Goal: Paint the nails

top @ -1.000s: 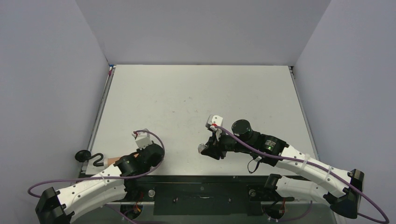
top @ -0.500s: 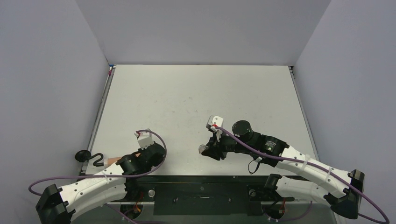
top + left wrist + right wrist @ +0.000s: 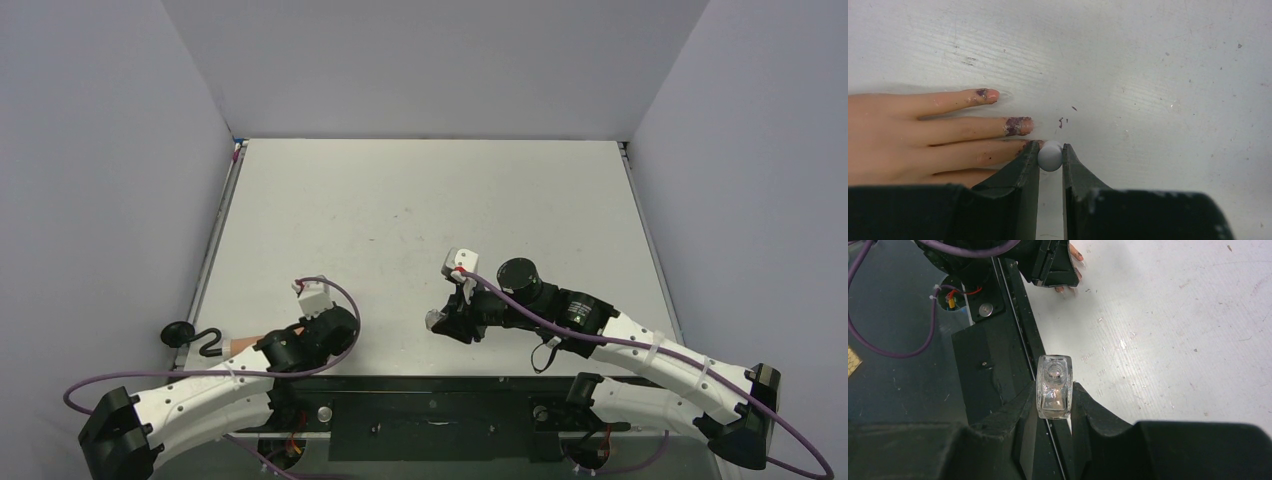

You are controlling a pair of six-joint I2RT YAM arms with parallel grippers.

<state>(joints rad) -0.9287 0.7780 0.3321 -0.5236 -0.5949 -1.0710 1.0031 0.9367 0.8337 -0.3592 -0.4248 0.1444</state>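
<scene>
Peach hand (image 3: pixel 908 140): flat on table (image 3: pixel 1148 75), near-left edge; long axis left-right.
Nails (image 3: pixel 1018 125): purple-smeared, pointing right in left wrist view.
Left gripper (image 3: pixel 1050 147): pinching white cap (image 3: pixel 1050 156) beside a fingertip.
Right gripper (image 3: pixel 1054 387): clamping clear bottle (image 3: pixel 1053 375).

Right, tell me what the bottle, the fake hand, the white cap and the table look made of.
The bottle: clear glass by the look, glossy; you see through its thick walls.
The fake hand: peach rubber or soft plastic, matt, smeared with purple polish.
The cap: smooth pale plastic, probably; matt.
The table: white painted or laminated board, faintly ridged and scuffed; hard to tell which.
</scene>
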